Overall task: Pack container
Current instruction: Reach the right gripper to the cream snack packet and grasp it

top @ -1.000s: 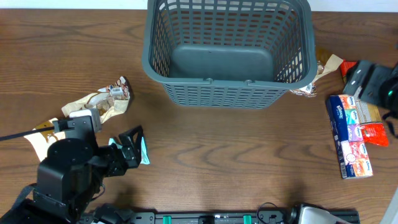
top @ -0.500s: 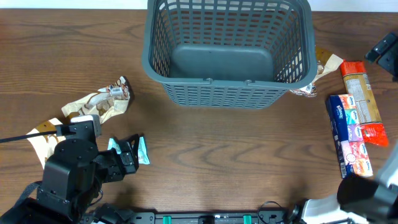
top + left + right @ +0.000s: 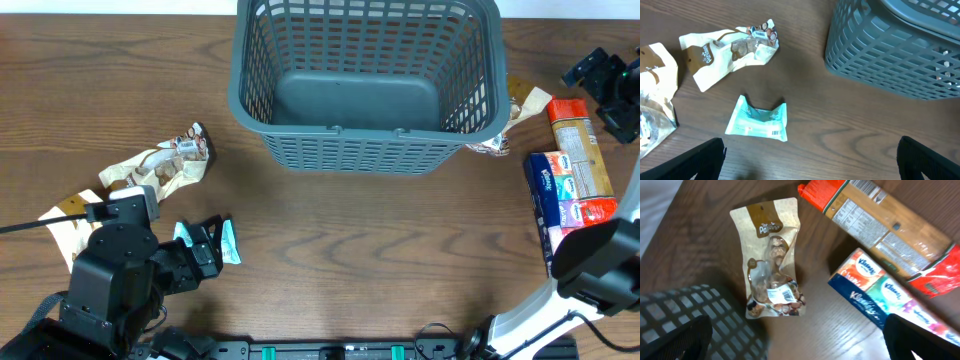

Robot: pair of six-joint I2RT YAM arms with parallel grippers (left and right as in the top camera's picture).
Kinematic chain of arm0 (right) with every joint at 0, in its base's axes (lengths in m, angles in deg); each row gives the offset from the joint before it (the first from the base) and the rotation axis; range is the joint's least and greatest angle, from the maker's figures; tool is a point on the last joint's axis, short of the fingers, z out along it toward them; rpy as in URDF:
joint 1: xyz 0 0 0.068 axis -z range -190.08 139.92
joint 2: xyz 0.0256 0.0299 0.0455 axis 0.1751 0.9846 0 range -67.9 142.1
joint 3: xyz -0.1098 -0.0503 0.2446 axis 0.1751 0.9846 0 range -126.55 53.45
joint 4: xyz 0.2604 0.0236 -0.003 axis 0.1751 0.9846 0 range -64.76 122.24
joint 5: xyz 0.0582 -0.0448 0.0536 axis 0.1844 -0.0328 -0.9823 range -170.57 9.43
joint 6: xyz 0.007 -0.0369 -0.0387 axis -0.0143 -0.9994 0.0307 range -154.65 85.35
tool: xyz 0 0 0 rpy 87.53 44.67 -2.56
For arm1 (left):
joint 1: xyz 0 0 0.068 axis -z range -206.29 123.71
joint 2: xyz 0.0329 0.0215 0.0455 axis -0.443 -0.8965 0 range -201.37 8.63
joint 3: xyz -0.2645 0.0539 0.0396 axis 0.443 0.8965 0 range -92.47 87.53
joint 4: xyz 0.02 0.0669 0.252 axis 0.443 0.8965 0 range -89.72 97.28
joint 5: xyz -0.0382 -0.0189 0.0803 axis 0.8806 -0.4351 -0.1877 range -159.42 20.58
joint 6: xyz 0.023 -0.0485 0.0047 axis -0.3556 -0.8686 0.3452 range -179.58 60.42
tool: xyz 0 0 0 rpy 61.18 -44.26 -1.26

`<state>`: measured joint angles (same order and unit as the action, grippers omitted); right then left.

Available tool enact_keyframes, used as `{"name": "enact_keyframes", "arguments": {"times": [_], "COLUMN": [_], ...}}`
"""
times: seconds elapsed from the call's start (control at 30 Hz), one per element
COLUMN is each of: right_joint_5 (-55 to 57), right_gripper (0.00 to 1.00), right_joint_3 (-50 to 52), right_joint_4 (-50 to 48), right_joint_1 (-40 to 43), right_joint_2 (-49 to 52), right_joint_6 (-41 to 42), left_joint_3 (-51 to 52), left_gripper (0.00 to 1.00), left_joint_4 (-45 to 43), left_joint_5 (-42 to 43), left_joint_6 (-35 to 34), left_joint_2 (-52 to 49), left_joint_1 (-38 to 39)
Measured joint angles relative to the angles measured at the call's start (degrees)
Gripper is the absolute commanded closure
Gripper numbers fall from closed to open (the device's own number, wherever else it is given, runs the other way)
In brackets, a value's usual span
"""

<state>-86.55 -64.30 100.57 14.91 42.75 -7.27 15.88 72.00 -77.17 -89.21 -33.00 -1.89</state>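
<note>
**A:** Overhead: basket [image 3: 370, 152] sits at 12 o'clock on the bench [image 3: 350, 250], floor bare, nothing packed yet. Left hand [image 3: 207, 250] is at 8 o'clock, right hand [image 3: 600, 85] at 2. Both are spread wide and hold nothing.

**B:** Blind spots?

**A:** The left arm covers part of the teal packet [image 3: 231, 244] and the tan bag [image 3: 60, 228]. The right arm cuts off the 6 o'clock end of the tissue pack [image 3: 560, 195]. The brown pouch [image 3: 522, 112] is tucked partly under the basket rim at 3.

**B:** Left wrist?

**A:** The teal packet [image 3: 758, 120] lies flat just ahead of the fingertips, with the cream snack bag [image 3: 727, 55] at 11 and the basket wall [image 3: 895, 55] at 1. The packet is thin and flat, so the fingers could hit the bench and skid it away instead of pinching it.

**B:** Right wrist?

**A:** The brown pouch [image 3: 772, 260] is left of centre, its lower end touching or just beside the basket corner [image 3: 690, 310] at 7. I can't tell which. The tissue pack [image 3: 880, 295] is at 4 and the orange pack [image 3: 875, 220] at 1.

**B:** Risk there?

**A:** It's a tight spot. A finger coming down on the basket side could catch the lattice, shove the basket, or clip the tissue pack.

**B:** Anything unreadable?

**A:** Only the fingertips show, at the frame's bottom corners. The basket's inside is out of both wrist views.
</note>
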Motion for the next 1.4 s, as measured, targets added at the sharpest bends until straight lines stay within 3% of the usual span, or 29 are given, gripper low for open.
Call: {"name": "enact_keyframes", "arguments": {"times": [0.47,0.7,1.4], "right_joint_5": [1.97,4.59,6.23], "right_gripper": [0.01,0.01,0.01], "right_joint_3": [0.00,0.00,3.13], "right_joint_4": [-5.62,-5.60,-7.74], "right_joint_1": [-6.69,-10.51,-10.12], "right_joint_2": [6.27,9.94,12.83], "right_joint_6": [13.97,15.82,16.61], "left_joint_3": [0.00,0.00,0.00], "left_gripper": [0.01,0.01,0.01], "left_joint_4": [1.40,3.26,4.46], "left_joint_5": [-1.42,-1.51,-1.53], "left_joint_6": [-1.66,-2.29,-4.90], "left_joint_2": [0.00,0.00,0.00], "left_joint_1": [0.00,0.02,0.00]}}
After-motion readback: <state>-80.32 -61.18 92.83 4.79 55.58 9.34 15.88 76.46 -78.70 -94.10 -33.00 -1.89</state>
